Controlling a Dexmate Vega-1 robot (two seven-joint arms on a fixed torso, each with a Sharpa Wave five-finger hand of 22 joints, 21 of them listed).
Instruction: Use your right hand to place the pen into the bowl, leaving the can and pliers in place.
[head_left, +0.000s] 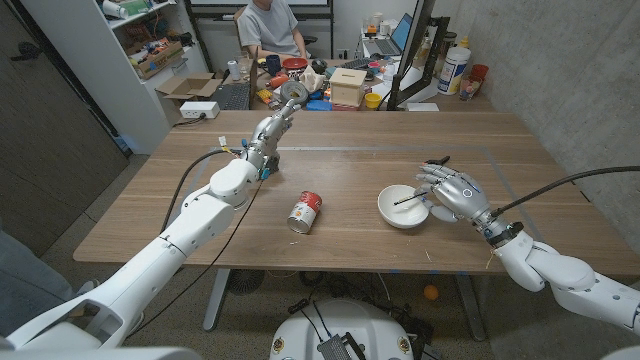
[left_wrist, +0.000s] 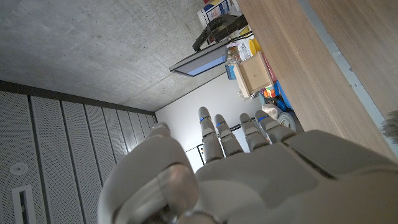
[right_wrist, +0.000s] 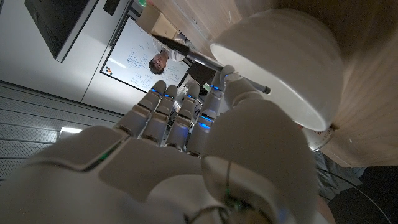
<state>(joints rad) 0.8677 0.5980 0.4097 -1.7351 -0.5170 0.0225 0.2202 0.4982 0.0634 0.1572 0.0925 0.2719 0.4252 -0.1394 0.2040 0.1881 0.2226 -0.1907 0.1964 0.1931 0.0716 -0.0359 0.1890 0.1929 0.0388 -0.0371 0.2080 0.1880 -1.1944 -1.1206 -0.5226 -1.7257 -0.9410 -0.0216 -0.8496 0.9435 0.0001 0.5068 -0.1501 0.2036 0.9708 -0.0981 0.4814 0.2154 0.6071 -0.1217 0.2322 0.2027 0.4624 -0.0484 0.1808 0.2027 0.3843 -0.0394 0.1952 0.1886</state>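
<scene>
The white bowl (head_left: 405, 207) stands on the wooden worktop (head_left: 350, 165), right of middle. The pen (head_left: 412, 200), thin and dark, is held slanted over the bowl by the right hand (head_left: 452, 190). That hand stands just beside the bowl's right rim, fingers loosely apart and reaching over the rim. In the right wrist view the hand (right_wrist: 186, 130) is seen from behind, with the bowl (right_wrist: 283, 68) close in front of its fingertips and the pen (right_wrist: 249, 84) showing as a dark rod across the bowl's side. The hand still holds the pen there.

The can (head_left: 305, 212), red and white, lies tipped on its side near the middle of the worktop, well apart from the bowl on the left.

The left hand (head_left: 283, 112) is raised above the far left part of the worktop, its fingers straight and slightly apart, holding nothing. The left wrist view shows the same: the hand (left_wrist: 236, 162) has its fingers extended level toward the far wall.

Behind the worktop a person (head_left: 268, 25) sits at a cluttered desk (head_left: 330, 85).
</scene>
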